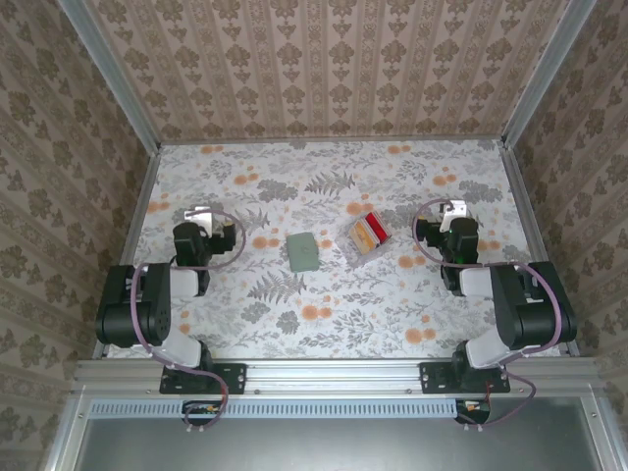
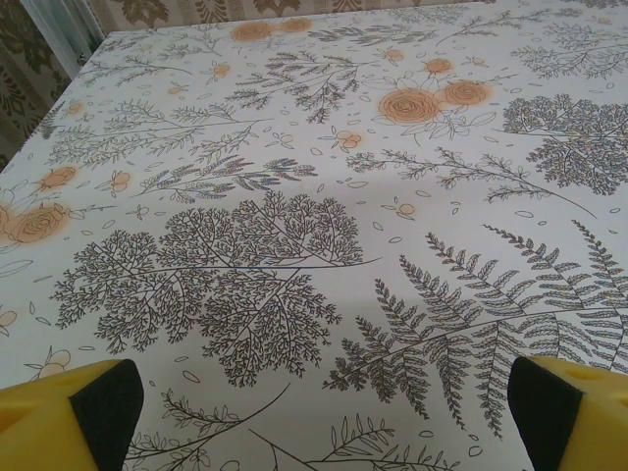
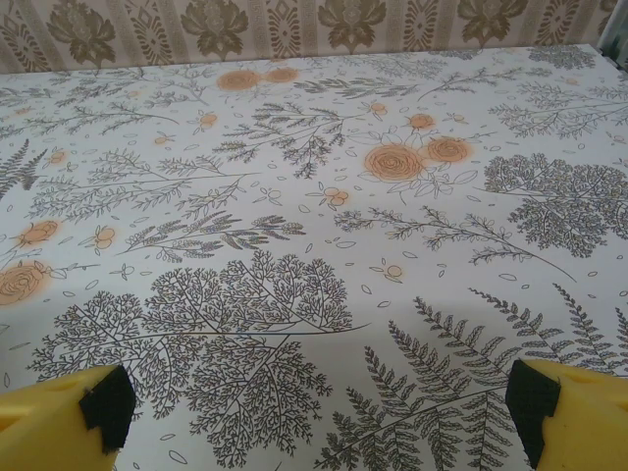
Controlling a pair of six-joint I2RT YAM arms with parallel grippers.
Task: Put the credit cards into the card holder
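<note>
The sage grey-green card holder [image 1: 303,251] lies flat near the middle of the flowered table. Just right of it a red and an orange-yellow credit card [image 1: 370,232] rest in a clear plastic tray [image 1: 358,246]. My left gripper [image 1: 200,215] hovers at the left of the table, well clear of the card holder. My right gripper [image 1: 453,210] sits at the right, a short way from the tray. In each wrist view the yellow fingertips [image 2: 69,412] [image 3: 64,417] stand wide apart over bare patterned cloth, with nothing between them.
The table [image 1: 324,304] has a leaf and flower print and is fenced by papered walls with metal rails [image 1: 137,211] on three sides. Both arm bases [image 1: 201,378] are bolted to the near rail.
</note>
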